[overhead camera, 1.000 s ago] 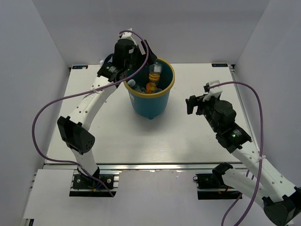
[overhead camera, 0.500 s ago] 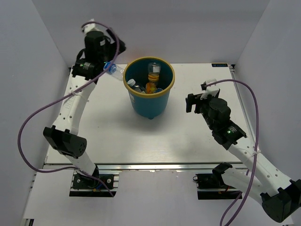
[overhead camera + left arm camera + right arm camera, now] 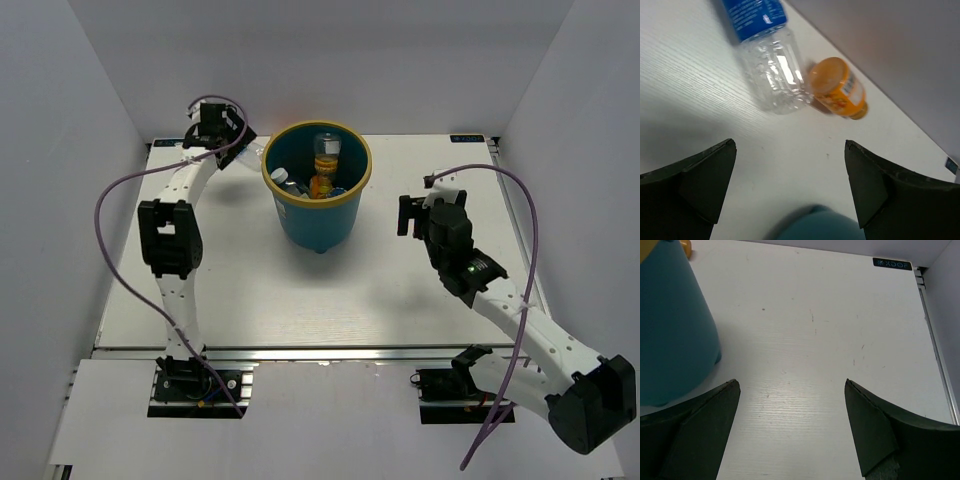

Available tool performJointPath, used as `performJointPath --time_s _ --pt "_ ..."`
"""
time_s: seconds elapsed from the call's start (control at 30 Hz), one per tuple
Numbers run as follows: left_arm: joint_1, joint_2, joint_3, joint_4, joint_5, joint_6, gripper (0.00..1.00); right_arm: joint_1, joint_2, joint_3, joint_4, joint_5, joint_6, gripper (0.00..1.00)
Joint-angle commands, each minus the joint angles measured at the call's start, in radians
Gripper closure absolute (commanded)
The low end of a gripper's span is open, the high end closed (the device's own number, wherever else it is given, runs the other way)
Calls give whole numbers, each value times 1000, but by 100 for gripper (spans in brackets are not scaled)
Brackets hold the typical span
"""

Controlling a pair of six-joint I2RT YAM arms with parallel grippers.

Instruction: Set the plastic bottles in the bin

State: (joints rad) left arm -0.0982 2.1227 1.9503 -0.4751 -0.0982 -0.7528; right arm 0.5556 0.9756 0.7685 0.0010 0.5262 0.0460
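Observation:
The teal bin (image 3: 318, 215) with a tan rim stands mid-table and holds a clear bottle (image 3: 327, 150), an orange one (image 3: 322, 185) and another clear one (image 3: 285, 182). In the left wrist view a clear bottle with a blue label (image 3: 772, 70) lies on the table, touching a stubby orange bottle (image 3: 837, 92) by the back wall. My left gripper (image 3: 232, 150) (image 3: 790, 144) hangs open just short of them, gripping nothing. That clear bottle (image 3: 250, 156) shows faintly beside the bin's back left. My right gripper (image 3: 408, 215) (image 3: 792, 382) is open over bare table, right of the bin (image 3: 670, 325).
A blurred teal shape (image 3: 810, 225) sits at the bottom edge between the left fingers; I cannot tell what it is. The grey back wall (image 3: 900, 60) runs close behind the two lying bottles. Walls enclose the table on the left, back and right.
The left arm swung from above the bin to the back-left corner and came down toward the table. The right arm shifted slightly. Both grippers stayed open.

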Motion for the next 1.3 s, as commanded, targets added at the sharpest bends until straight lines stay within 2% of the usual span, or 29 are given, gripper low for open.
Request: performJointPath --time_s 0.0,0.13,0.33,0.43,0.6,0.8,0.9,1.0,1.1,1.13,1.23,1.27 --pt "46 88 79 47 74 -60 2 -6 27 18 19 61 0 11" --pt "71 186 87 144 69 -109 2 -13 87 44 10 106 -21 11" --pt "84 353 170 254 -21 -224 2 -17 169 94 -73 143 -11 11" --pt "84 419 183 369 -51 -267 2 -19 187 94 -93 161 -8 11" --pt "84 511 232 470 -43 -329 2 -19 201 97 -104 170 -14 11" --pt "81 643 341 687 -8 -385 2 -23 222 106 -107 175 -21 11" --pt "69 686 389 707 -106 -396 2 -26 239 106 -114 181 -23 11" --pt "64 721 430 756 -123 -416 2 -26 256 115 -119 193 -23 11" --pt "66 703 438 773 -139 -399 25 -28 259 123 -136 202 -17 11" --pt "66 691 434 764 -146 -381 37 -28 258 120 -139 204 -17 11" --pt "69 607 398 741 -164 -304 52 -29 232 103 -133 204 -9 10" --pt "71 571 325 737 -156 -293 63 -29 215 88 -118 195 -5 11"
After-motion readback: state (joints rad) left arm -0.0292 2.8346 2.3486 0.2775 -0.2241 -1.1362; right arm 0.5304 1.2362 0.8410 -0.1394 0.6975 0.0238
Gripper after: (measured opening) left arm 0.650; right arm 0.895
